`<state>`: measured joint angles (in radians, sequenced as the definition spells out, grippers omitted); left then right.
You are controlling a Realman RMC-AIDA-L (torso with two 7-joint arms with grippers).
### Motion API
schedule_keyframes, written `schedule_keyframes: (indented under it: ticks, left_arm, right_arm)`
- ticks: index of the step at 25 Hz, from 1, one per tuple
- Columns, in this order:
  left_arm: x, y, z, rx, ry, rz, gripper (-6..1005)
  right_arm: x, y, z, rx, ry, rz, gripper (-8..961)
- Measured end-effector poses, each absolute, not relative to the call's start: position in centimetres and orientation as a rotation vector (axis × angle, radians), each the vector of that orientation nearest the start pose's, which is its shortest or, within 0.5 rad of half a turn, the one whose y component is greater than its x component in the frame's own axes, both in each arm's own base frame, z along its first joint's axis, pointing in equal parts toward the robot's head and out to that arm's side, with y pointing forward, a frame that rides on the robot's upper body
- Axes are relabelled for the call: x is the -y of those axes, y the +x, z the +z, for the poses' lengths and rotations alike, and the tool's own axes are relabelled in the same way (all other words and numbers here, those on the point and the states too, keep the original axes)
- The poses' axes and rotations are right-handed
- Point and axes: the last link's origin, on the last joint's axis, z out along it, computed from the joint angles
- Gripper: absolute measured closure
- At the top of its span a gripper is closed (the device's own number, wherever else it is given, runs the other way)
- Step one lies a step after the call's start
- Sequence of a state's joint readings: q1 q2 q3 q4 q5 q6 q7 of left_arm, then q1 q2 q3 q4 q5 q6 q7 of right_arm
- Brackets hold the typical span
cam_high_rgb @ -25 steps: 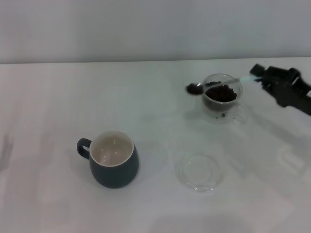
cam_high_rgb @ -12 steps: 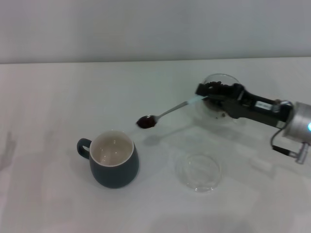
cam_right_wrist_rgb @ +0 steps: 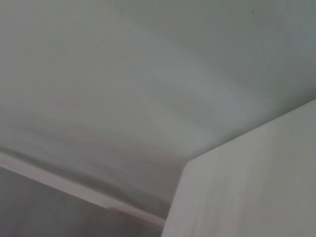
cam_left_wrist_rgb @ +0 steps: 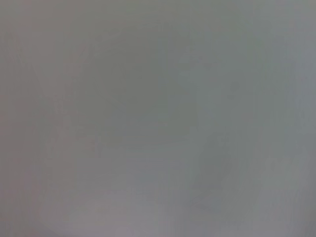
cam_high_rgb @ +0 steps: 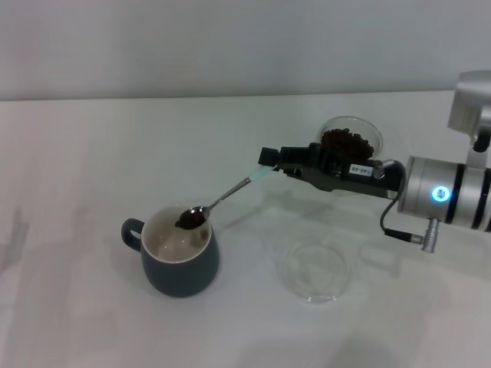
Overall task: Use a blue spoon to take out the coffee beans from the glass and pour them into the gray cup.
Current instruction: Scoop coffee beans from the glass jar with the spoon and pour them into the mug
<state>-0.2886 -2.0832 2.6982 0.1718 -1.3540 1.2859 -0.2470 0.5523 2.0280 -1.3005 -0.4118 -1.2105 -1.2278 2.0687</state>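
Observation:
The gray cup (cam_high_rgb: 181,261) stands at the front left of the table, handle to the left, cream inside. My right gripper (cam_high_rgb: 270,159) reaches in from the right and is shut on the pale-blue handle of the blue spoon (cam_high_rgb: 222,198). The spoon slopes down to the left, and its bowl, loaded with dark coffee beans (cam_high_rgb: 189,218), hangs just over the cup's rim. The glass (cam_high_rgb: 350,142), holding more coffee beans, stands behind my right arm, partly hidden by it. Both wrist views show only blank grey surfaces. My left gripper is out of view.
A flat clear glass saucer (cam_high_rgb: 312,271) lies on the white table (cam_high_rgb: 92,153) to the right of the cup, below my right arm. The pale wall runs along the table's far edge.
My right arm has swung left from the glass, carrying the loaded spoon across the table. The spoon's bowl went from beside the glass to above the gray cup's opening.

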Motion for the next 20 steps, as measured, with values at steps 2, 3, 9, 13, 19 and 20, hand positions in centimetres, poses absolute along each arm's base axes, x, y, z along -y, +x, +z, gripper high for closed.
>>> schedule_keyframes:
  ticks: [2, 3, 9, 13, 19, 20]
  left_arm:
    - [-26.9, -36.8, -1.1, 0.743, -1.402, -0.752, 213]
    - [-26.9, -36.8, -1.1, 0.744, -1.402, -0.752, 213]
    - [-26.9, -36.7, -1.2, 0.742, -1.412, -0.753, 213]
    - [-26.9, -36.7, -1.2, 0.745, -1.415, -0.756, 213]
    - [-26.9, -36.7, -1.3, 0.749, -1.417, -0.755, 213]
    - [-26.9, -36.7, -1.3, 0.749, -1.417, -0.755, 212]
  right_arm:
    - [-35.4, 23.7, -4.6, -1.802, -2.231, 1.095, 781]
    - [-35.5, 23.6, -4.7, -1.796, -2.235, 1.084, 781]
    - [-35.9, 22.8, -5.1, -1.703, -2.294, 1.027, 780]
    - [-36.0, 22.2, -5.1, -1.543, -2.379, 1.004, 780]
    - [-35.8, 21.8, -5.0, -1.331, -2.469, 0.981, 779]
    - [-35.8, 21.7, -5.0, -1.293, -2.486, 0.974, 779]
